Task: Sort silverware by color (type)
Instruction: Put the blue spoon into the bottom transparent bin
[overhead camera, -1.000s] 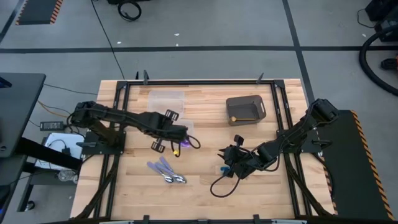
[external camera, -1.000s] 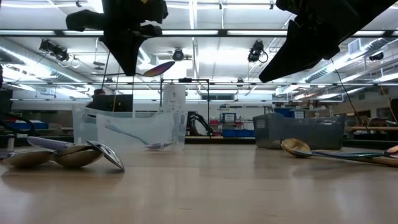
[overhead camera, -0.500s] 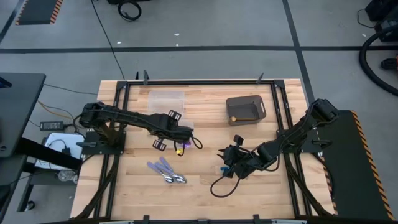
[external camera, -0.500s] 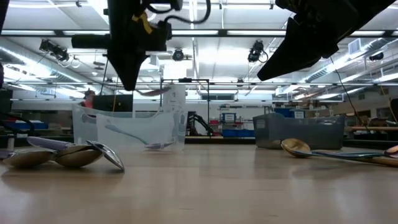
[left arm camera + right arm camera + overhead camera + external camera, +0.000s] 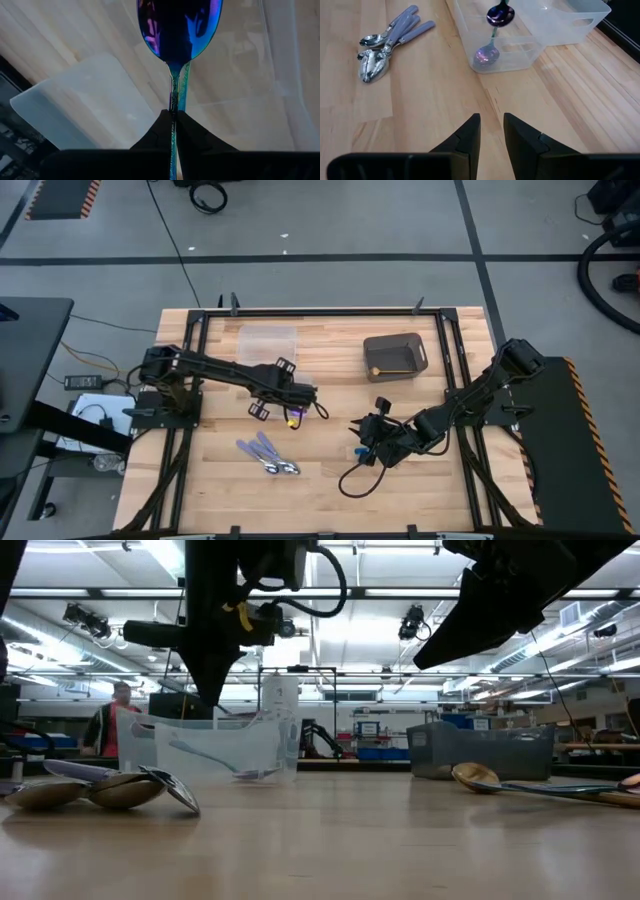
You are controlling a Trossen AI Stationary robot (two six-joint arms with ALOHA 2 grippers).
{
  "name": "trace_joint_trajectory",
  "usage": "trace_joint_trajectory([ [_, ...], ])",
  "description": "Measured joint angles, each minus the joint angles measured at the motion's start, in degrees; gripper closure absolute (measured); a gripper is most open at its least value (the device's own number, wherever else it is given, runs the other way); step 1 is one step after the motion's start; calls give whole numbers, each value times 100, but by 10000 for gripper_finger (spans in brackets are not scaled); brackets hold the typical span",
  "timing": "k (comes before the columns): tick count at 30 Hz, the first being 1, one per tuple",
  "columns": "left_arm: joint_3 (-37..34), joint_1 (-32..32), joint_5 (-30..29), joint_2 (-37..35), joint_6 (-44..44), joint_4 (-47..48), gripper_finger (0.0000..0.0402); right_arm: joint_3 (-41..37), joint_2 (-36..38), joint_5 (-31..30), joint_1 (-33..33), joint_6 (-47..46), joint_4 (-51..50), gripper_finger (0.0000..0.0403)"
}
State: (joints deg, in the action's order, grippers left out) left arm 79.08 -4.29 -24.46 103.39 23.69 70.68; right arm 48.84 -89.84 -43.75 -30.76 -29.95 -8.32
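Note:
My left gripper (image 5: 291, 398) hangs over a clear plastic tub (image 5: 506, 46), shut on a teal-handled spoon (image 5: 179, 27) with an iridescent purple head. The head (image 5: 500, 14) hangs just above the tub's open top. Another purple-headed spoon (image 5: 487, 54) lies inside that tub. Several lavender-handled spoons (image 5: 268, 456) lie in a heap on the table's near left part (image 5: 100, 786). A gold spoon lies in the dark grey bin (image 5: 393, 355), and another (image 5: 478, 778) on the table. My right gripper (image 5: 491, 131) waits open, low at the table's right. My left gripper pinches the teal spoon's slim handle (image 5: 174, 106) between its two fingertips (image 5: 161, 131), and the fingers lie along the handle. It comes from above, pointing down. The spoon is lifted clear and hangs head down below the fingers, over the tub.
A second clear tub (image 5: 268, 338) stands toward the far edge, and in the right wrist view (image 5: 565, 15) it shows behind the first. The grey bin stands far right. Bare wood lies between the lavender spoons and my right gripper. A person in red (image 5: 112, 725) stands in the room behind.
My left gripper has moved toward the table's right and down, carrying the teal spoon with it. The spoon's head, first high and slanting out beside the gripper, has sunk to the level of the tub's rim. My right arm has kept still.

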Motion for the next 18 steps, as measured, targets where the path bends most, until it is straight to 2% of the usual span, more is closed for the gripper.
trace_joint_trajectory([
  [18,1,0,-36,677,312,-215,387,0,0,35,0,42,97,308],
])
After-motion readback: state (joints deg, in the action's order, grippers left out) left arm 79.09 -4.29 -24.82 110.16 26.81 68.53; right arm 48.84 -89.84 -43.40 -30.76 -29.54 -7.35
